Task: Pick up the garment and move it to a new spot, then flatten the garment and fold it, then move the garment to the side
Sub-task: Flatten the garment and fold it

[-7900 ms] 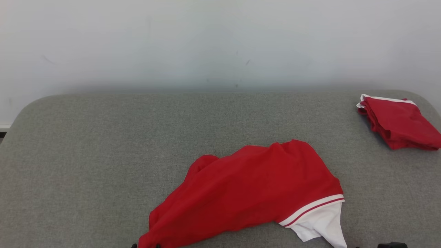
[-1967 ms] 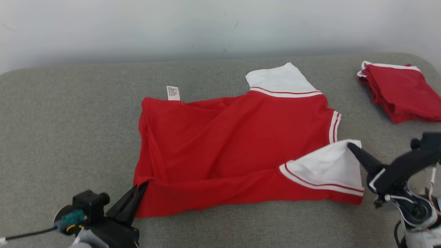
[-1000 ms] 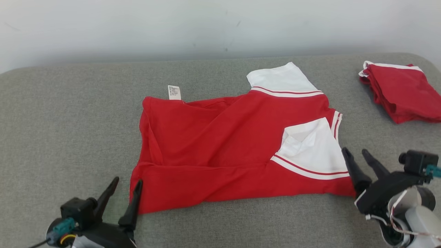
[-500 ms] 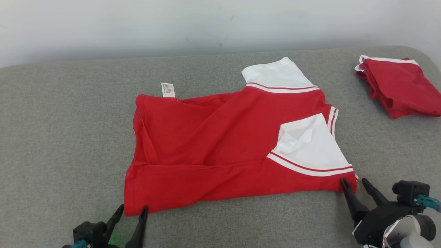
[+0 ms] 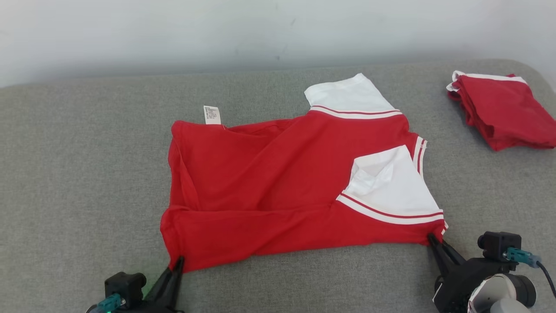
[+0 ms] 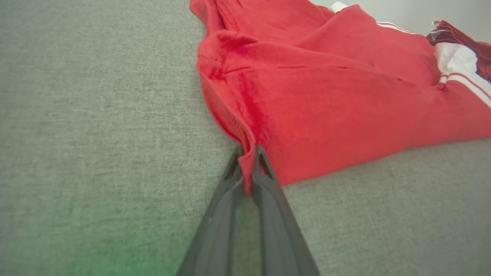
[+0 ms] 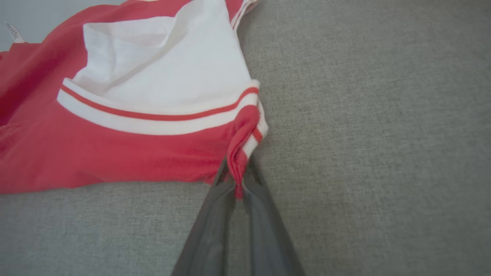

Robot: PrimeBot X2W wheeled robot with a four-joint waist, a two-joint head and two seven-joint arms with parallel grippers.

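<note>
A: Head view?
B: The garment (image 5: 278, 191) lies mid-frame, spread but creased (one white sleeve (image 5: 391, 182) tucked inward); folding and moving aside are left.
A: Wrist views?
B: Low-centre in each: the left gripper (image 6: 248, 168) pinches the garment's red edge, the right gripper (image 7: 237, 172) its striped edge.

Folded red pile (image 5: 504, 111), grey cushion (image 5: 87, 152)

free: grey surface (image 5: 78, 165) left | blocked: garment (image 5: 278, 182) centre, folded stack (image 5: 504, 113) far right
</note>
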